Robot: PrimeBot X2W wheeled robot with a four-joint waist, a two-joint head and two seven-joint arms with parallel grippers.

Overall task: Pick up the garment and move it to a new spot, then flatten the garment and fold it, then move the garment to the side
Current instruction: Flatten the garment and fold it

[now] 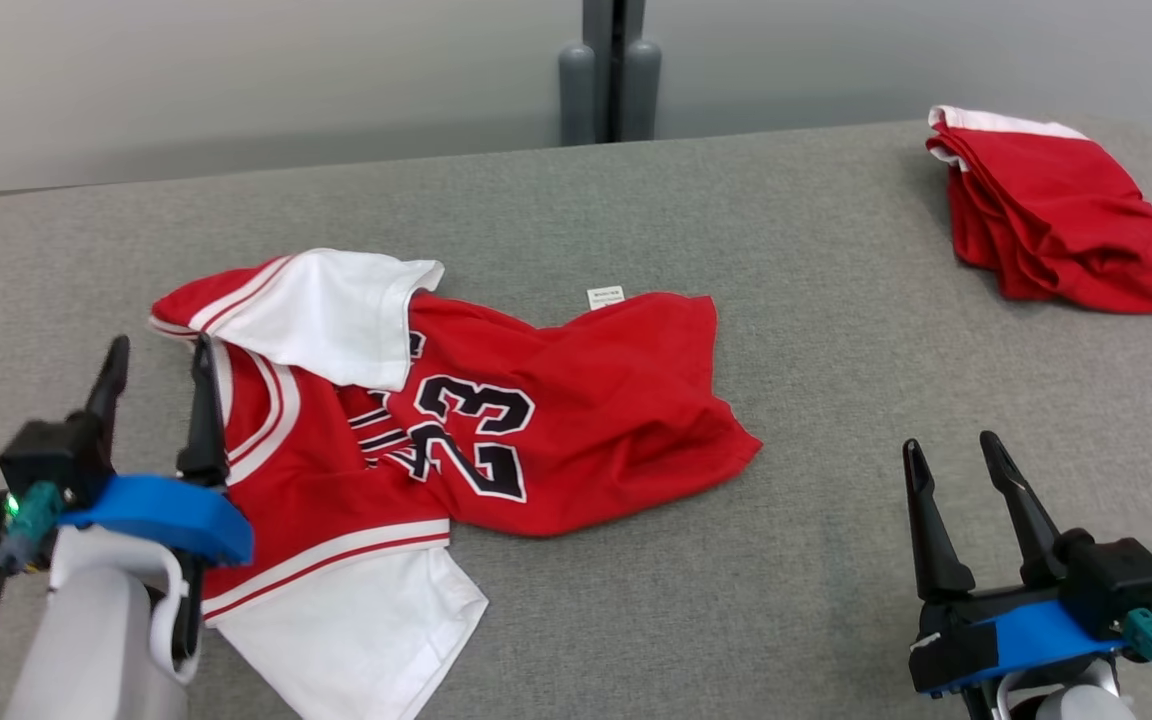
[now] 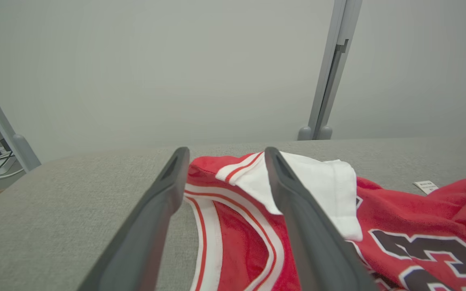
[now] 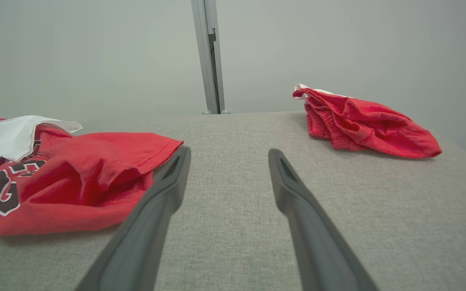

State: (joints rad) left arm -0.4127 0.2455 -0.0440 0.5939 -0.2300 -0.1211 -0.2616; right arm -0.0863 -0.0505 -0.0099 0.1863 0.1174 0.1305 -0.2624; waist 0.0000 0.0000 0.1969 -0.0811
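Head view: one crumpled red jersey (image 1: 586, 420), one folded red garment (image 1: 1056, 220), two spread claws, left claw (image 1: 161, 350), right claw (image 1: 950, 445).

Red-white jersey (image 1: 536, 430) crumpled, unfolded, on grey table's (image 1: 836, 400) left-centre.

txt: "23", black w/ white edge, on red jersey (image 1: 576, 420) | tag (image 1: 605, 297): print too small
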